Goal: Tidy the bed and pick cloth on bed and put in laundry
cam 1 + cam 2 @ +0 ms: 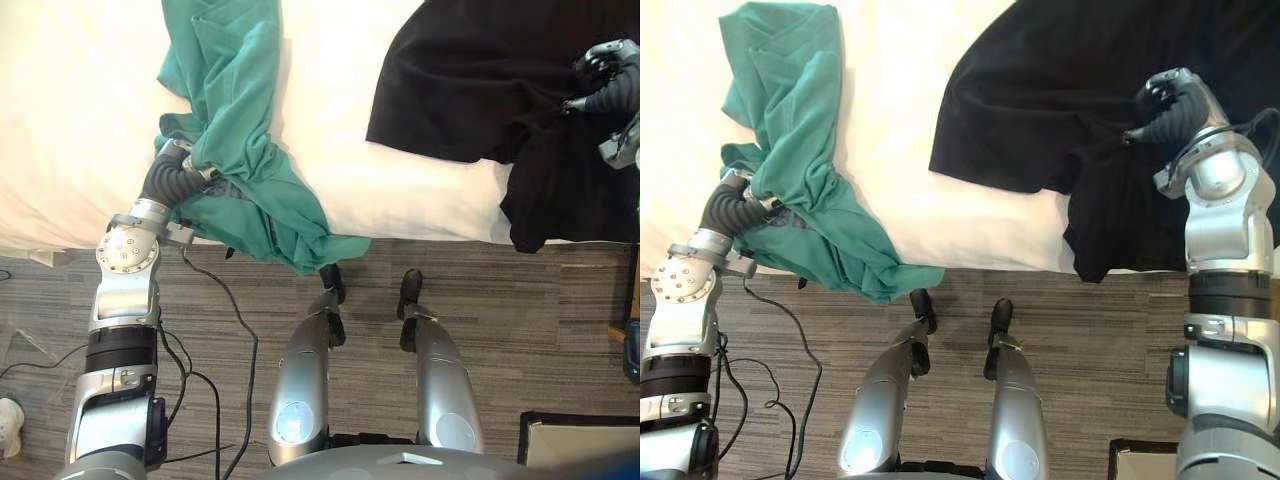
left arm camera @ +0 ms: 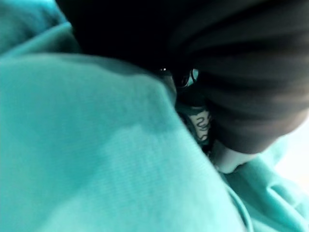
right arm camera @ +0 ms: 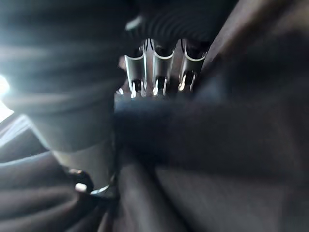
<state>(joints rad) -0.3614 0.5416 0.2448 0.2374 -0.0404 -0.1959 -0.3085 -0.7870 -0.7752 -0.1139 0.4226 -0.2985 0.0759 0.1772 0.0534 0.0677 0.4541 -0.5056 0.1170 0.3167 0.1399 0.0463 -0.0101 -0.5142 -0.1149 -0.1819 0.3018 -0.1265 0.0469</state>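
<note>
**Two cloths on the bed, one hand at each**

The bed (image 1: 80, 120), covered by a white sheet, carries both cloths. The green cloth (image 1: 235, 100) lies bunched in a long band on the bed's left part. It runs toward the near edge, where its lower end spills over the edge and hangs toward the grey striped floor (image 1: 500, 300). The black cloth (image 1: 1040, 90) is spread wide over the bed's right part. One section of it droops over the near edge, and bare sheet separates it from the green cloth.

The left hand (image 1: 732, 208) sits at the near edge of the bed, pushed into the folds of the green cloth. Its dark ribbed cover and some silver metal parts show outside the fabric. In the left wrist view green fabric lies right against the cover, and whether the hand has hold of the cloth cannot be told.

The right hand (image 1: 1168, 108) rests on the black cloth near the bed's right edge, above the part that hangs over. In the right wrist view its fingers (image 3: 159, 65) curl down behind a thick fold of the black cloth, and the hand is closing on the fold. Both cloths are on the bed.
</note>
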